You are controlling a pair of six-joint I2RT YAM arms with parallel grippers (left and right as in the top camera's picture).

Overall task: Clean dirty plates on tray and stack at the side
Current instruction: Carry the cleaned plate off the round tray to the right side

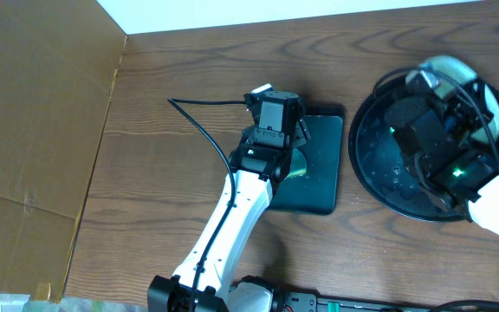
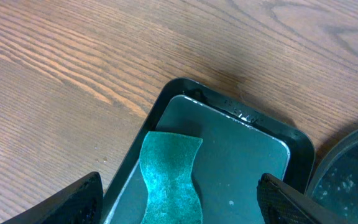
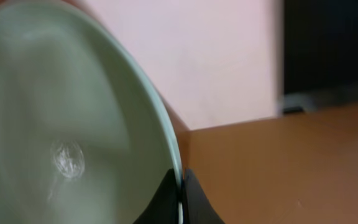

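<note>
The overhead camera looks straight down from high above the tabletop [image 1: 171, 173]. The left wrist view sits close over the rectangular tray [image 2: 241, 149], which the overhead view shows at centre. The right wrist view is pressed up against a plate [image 3: 61, 124] and tilted sideways.

No legible text, label, brand or number appears in any view. No readable signs or markings found.

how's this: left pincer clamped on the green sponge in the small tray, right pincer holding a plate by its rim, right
No: the left wrist view shows the left pincer open over the green sponge, not clamped. The rest is right.
</note>
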